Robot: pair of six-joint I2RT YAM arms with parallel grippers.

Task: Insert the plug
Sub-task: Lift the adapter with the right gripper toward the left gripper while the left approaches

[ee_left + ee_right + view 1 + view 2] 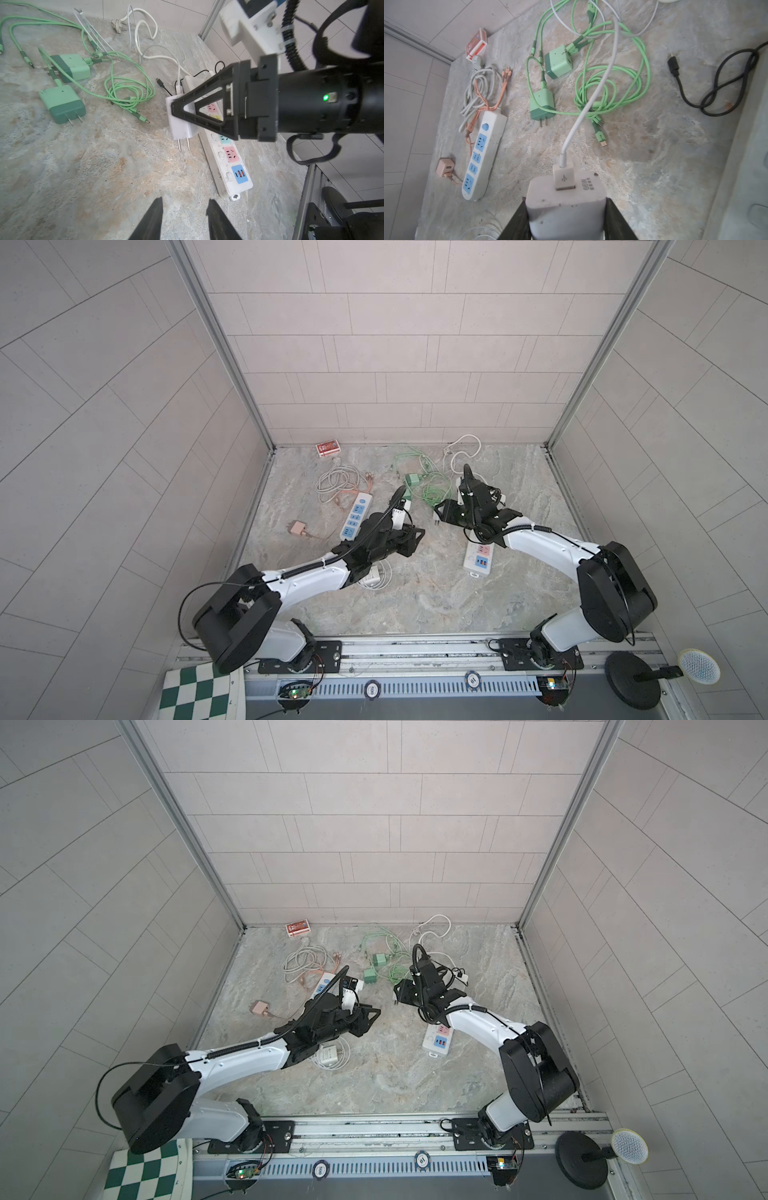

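Note:
My right gripper [566, 200] is shut on the white plug [566, 216], a charger block with a white USB cable [593, 91] in its back. In the left wrist view the plug [178, 122] hangs in the air with its two prongs [184, 144] pointing down, beside the white power strip [228, 164] with pink, teal and blue sockets. In both top views that strip [480, 562] [438, 1040] lies partly under the right arm. My left gripper [185, 199] is open and empty, hovering over bare marble near the strip's end.
A second white strip with blue sockets [481, 153] lies at the left, next to a pink adapter [445, 167] and coiled cables. Two green chargers [558, 61] [542, 104] and green cables sit at the back. A black cable [716, 83] lies beside the strip with pink, teal and blue sockets.

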